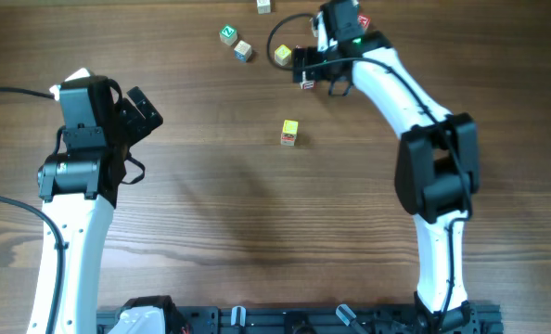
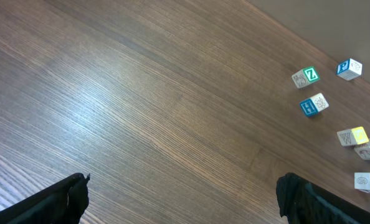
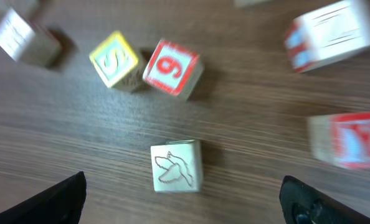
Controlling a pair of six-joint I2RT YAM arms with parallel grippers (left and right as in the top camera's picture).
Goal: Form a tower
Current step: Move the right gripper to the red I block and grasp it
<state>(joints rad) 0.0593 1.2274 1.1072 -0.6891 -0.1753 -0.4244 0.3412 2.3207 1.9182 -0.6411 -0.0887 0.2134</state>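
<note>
Right of the bird cube [image 3: 177, 165], a red-faced cube [image 3: 346, 140] is blurred and cut by the frame edge; below, the right tool [image 3: 184, 202] shows only fingertips.

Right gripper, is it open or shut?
Open. The right gripper has its black fingers far apart, and the pale wooden cube with a bird drawing lies untouched between them.
</note>
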